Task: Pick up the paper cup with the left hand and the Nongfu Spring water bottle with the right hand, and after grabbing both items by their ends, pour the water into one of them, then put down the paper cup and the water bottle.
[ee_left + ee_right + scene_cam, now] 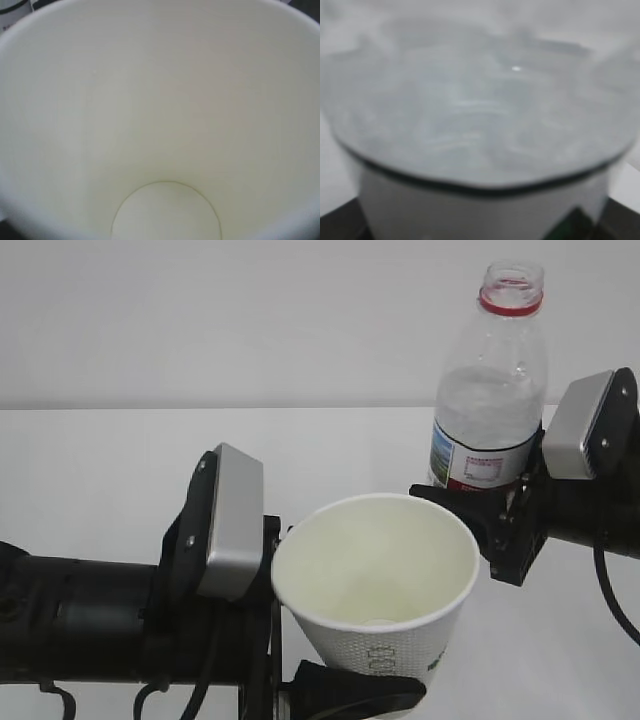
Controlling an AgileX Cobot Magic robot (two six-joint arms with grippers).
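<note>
Black fingers of the left hand (355, 695) clasp the paper cup (378, 585) near its base, the jaws set wide around it, with one dark finger curving across the dotted wall under the green logo. The cup is held off the white table (120, 470), near its front edge, upright and tilted slightly toward the camera; its cream inside (160, 120) fills the left wrist view and looks dry. The right hand (490, 515) grips the Nongfu Spring water bottle (490, 390) at its lower end, jaws wide around the label. The bottle stands upright, uncapped, just behind and right of the cup, apart from it. The right wrist view is blurred; the water level cannot be told.
</note>
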